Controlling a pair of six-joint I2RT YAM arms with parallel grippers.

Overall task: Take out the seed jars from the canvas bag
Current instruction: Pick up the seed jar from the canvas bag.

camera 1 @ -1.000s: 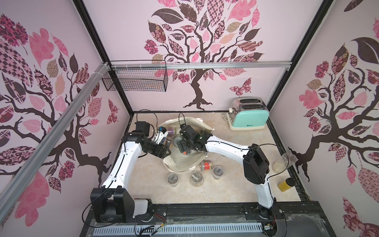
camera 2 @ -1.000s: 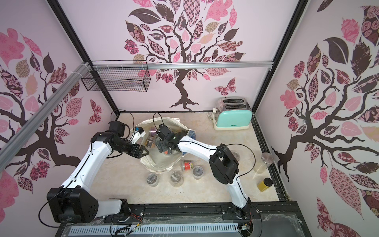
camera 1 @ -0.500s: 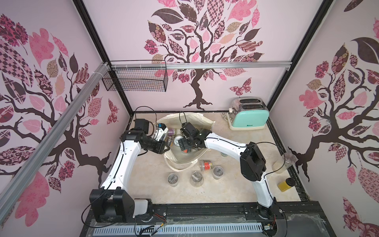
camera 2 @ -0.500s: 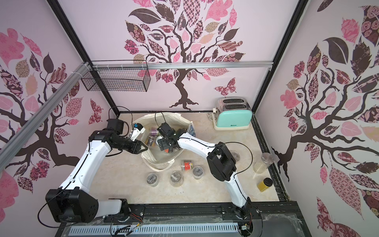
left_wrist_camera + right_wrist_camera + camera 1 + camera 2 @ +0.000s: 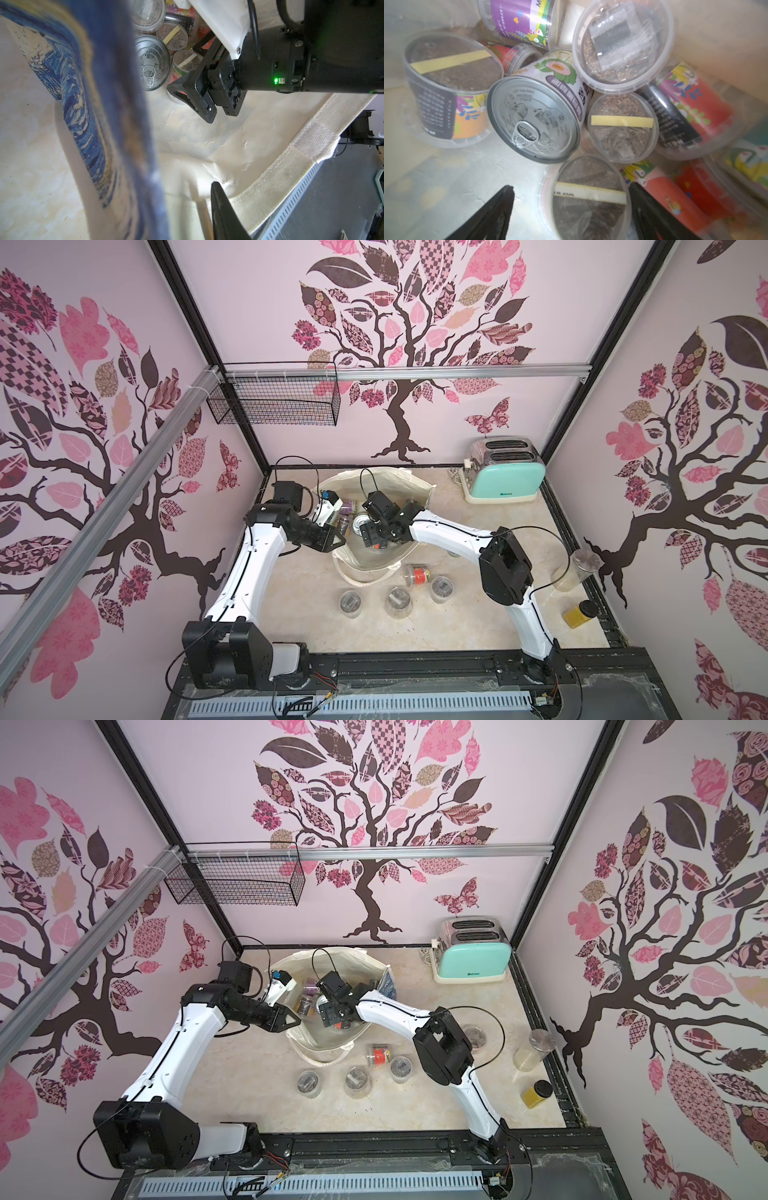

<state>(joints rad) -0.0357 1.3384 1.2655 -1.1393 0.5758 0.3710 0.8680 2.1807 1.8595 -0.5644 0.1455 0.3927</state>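
Most of the seed jars (image 5: 623, 126) lie heaped on the floor of the canvas bag (image 5: 399, 483). They are tipped every way, with clear lids over dark seed and yellow strips, and purple, orange and red labels on their sides. A metal pull-tab can (image 5: 533, 118) stands lid up among them.

The right gripper (image 5: 572, 188) is down inside the bag, its fingers (image 5: 496, 212) spread wide to either side of a yellow-strip jar (image 5: 589, 207) whose lid faces the wrist camera. One finger is at that jar's rim and the other stands clear of it, so nothing is gripped.

The left gripper (image 5: 334, 540) is at the bag's rim on the robot's left, closed on the wall. One finger (image 5: 222, 212) lies against the cream lining, which creases at its tip, and its partner is hidden behind the blue-and-yellow print.

On the table (image 5: 291, 605), just in front of the bag, three upright jars (image 5: 398, 600) stand in a row. A red-labelled jar (image 5: 417, 574) lies on its side near the bag's front rim, and another clear jar (image 5: 473, 1036) sits beside the right arm.

A mint toaster (image 5: 505, 481) stands in the back right corner. A tall clear container (image 5: 582, 572) and a yellow-filled bottle (image 5: 579, 612) stand by the right wall, and a black wire basket (image 5: 274, 402) hangs on the back wall
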